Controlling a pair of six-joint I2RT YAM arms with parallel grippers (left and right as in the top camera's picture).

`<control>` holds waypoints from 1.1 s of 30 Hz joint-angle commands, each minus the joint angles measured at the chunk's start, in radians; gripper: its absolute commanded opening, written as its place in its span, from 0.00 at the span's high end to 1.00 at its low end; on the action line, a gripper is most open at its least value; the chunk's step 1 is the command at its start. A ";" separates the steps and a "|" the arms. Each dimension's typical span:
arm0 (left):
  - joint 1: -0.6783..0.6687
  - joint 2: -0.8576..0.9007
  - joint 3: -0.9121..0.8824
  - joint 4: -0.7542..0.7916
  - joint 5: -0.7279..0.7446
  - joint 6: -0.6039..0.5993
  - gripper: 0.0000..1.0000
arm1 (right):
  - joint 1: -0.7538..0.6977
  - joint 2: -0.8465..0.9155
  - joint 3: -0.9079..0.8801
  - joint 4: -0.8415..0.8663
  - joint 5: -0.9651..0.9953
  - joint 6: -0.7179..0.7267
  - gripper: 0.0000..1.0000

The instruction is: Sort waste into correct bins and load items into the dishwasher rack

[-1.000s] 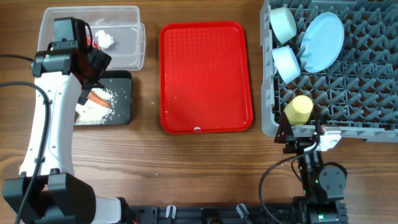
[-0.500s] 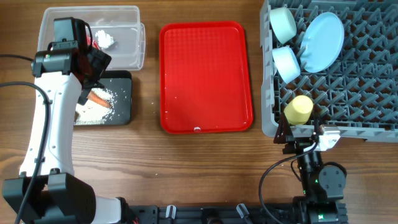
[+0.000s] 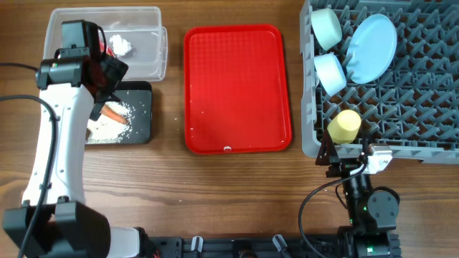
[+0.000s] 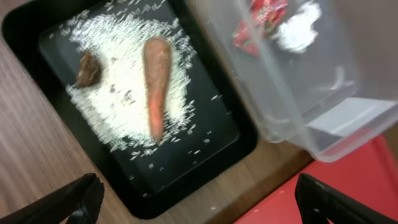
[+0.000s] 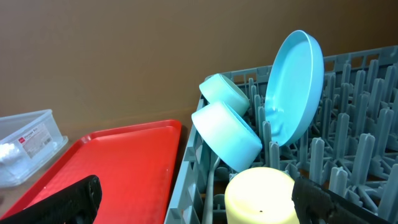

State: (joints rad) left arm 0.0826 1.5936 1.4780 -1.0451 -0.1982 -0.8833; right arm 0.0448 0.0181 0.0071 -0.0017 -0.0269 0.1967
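The carrot (image 4: 155,87) lies on loose rice grains (image 4: 118,93) beside a brown lump (image 4: 88,68) in the black tub (image 4: 186,168) at the left. Just beyond it, the clear tub (image 4: 323,118) holds a red wrapper (image 4: 258,18) and tissue (image 4: 300,26). The left gripper (image 4: 199,202) hovers above the black tub, jaws wide and empty.

At the right, the rack (image 3: 401,107) carries the plate (image 3: 371,48), two bowls (image 3: 326,27) and a yellow cup (image 3: 344,125). The right gripper (image 5: 193,199) is spread empty at the rack's near left corner. The red tray (image 3: 237,89) lies between the tubs and the rack on the worktop (image 3: 215,193).

Orange carrot (image 4: 155,87), white rice grains (image 4: 121,106), black tub (image 4: 211,134), red tray (image 3: 237,86), pale blue plate (image 3: 373,46), yellow cup (image 3: 344,125)
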 commanded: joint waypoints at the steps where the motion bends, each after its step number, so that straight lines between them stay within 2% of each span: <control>1: -0.042 -0.167 -0.052 0.166 -0.015 0.113 0.00 | 0.003 -0.014 -0.002 0.003 -0.023 -0.011 0.00; 6: -0.063 -0.439 -0.356 0.657 0.189 0.521 0.00 | 0.003 -0.013 -0.002 0.003 -0.023 -0.011 0.00; 9: -0.043 -0.597 -0.552 0.797 0.232 0.565 0.00 | 0.003 -0.014 -0.002 0.003 -0.023 -0.011 0.00; 14: -0.015 -0.926 -0.916 0.969 0.235 0.566 0.00 | 0.003 -0.013 -0.002 0.003 -0.023 -0.010 0.00; 17: -0.015 -1.188 -1.184 1.125 0.238 0.571 0.00 | 0.003 -0.014 -0.002 0.003 -0.023 -0.011 0.00; 22: -0.014 -1.375 -1.348 1.155 0.266 0.623 0.00 | 0.003 -0.013 -0.002 0.003 -0.023 -0.011 0.00; 33: -0.015 -1.591 -1.472 1.093 0.269 0.642 0.00 | 0.003 -0.013 -0.002 0.003 -0.023 -0.010 0.00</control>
State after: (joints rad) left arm 0.0612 0.0463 0.0349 0.0875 0.0555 -0.2665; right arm 0.0448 0.0135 0.0067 -0.0006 -0.0338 0.1963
